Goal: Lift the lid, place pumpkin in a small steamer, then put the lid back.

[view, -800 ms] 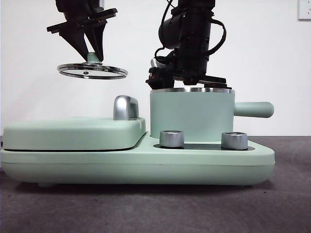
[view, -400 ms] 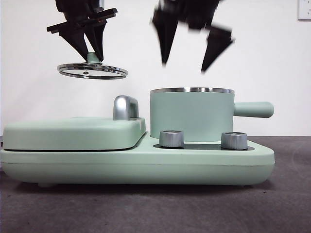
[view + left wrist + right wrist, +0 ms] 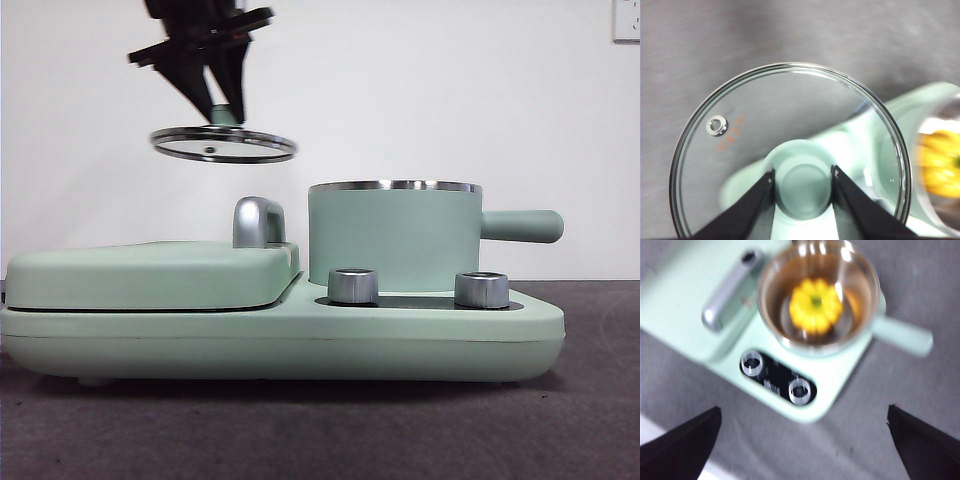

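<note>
- The pumpkin sits inside the small steamer.
- My left end effector grips the lid aloft; my right end effector is spread wide.
- Grey table, white wall.

Both arms end in a matte black end effector of two flat, tapering wedge-shaped jaws

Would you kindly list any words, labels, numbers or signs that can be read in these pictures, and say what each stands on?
None can be read.
Orange print on the glass of the lid, beside its small steel vent: too blurred to read.
White marks on the black panel between the two silver knobs: too small and blurred to read.
The small steamer, its pumpkin and the large cover show no text.
</note>
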